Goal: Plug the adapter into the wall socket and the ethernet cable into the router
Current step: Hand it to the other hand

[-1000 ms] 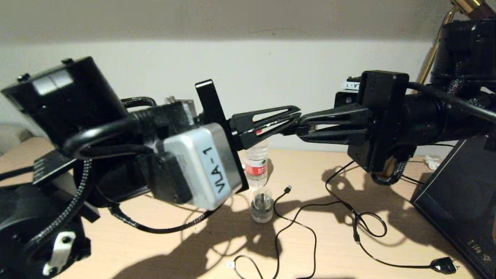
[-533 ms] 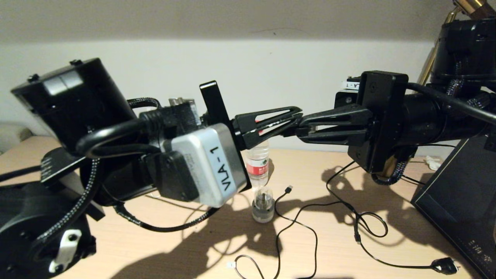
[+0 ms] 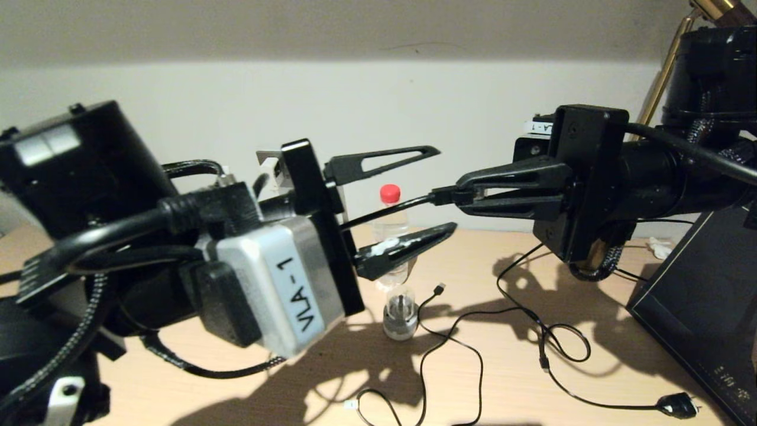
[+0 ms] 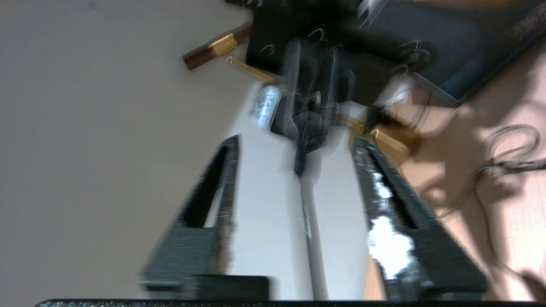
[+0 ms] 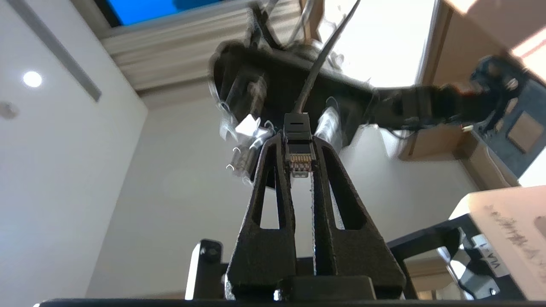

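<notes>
Above the table, your right gripper [image 3: 458, 195] pinches the ethernet cable [image 3: 390, 210] plug; your left gripper [image 3: 440, 189] gapes open. Trailing cable could twist it loose.

Warm, dim light from above and behind, throwing broad arm shadows across the counter [image 3: 508, 378]. Left wrist view heavily motion-blurred. Right wrist view sharp on the ethernet cable [image 5: 298, 147] plug, smeared beyond, with bright window glare.

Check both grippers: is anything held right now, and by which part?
The right gripper pinches the ethernet cable by its clear plug tip. The left gripper stands open around the cable, holding nothing.
</notes>
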`<state>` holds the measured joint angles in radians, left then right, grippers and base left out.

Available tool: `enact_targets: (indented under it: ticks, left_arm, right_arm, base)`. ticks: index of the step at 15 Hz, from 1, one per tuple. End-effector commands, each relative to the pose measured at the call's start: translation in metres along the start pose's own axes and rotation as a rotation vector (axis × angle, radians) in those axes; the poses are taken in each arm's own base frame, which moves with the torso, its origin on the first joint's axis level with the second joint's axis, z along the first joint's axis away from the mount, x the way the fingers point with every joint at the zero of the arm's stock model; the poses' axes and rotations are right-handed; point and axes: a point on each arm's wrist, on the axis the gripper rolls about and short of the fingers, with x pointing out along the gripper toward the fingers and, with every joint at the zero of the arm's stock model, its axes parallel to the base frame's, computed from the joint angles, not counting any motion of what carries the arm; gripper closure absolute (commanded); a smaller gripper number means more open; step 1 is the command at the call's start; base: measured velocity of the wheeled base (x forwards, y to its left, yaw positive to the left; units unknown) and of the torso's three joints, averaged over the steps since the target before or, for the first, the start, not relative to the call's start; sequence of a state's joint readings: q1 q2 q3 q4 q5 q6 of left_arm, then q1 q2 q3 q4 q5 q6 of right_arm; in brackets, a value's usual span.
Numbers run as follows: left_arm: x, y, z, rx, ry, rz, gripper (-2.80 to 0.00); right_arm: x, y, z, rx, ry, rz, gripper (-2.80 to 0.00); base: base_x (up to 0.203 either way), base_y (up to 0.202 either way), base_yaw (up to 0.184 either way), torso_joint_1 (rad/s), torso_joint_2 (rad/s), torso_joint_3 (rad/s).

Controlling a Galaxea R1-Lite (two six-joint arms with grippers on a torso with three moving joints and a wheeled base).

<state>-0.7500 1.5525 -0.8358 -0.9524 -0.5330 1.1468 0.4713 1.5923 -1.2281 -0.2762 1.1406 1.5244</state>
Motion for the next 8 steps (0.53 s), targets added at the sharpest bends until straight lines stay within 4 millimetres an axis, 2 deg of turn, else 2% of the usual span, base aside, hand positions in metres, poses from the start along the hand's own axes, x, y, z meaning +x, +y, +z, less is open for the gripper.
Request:
enact_targets:
  ticks: [1,8]
  left_arm:
    - [-0.0073,0.0013,0.0059,0.011,-0.007,0.008,-2.80]
    - [-0.0050,0.0006,0.0028,0.008,0.005,0.010,-2.80]
  right_arm:
    - [-0.0005,0.0010,-0.0010,0.007,0.006,0.002,0.00]
    - [-0.0019,0.0029,-0.0041,-0.001,0.013,0.005,0.00]
  base:
    - [0.000,0.000,0.000,0.000,0.00,0.000]
    - [0.000,0.000,0.000,0.000,0.00,0.000]
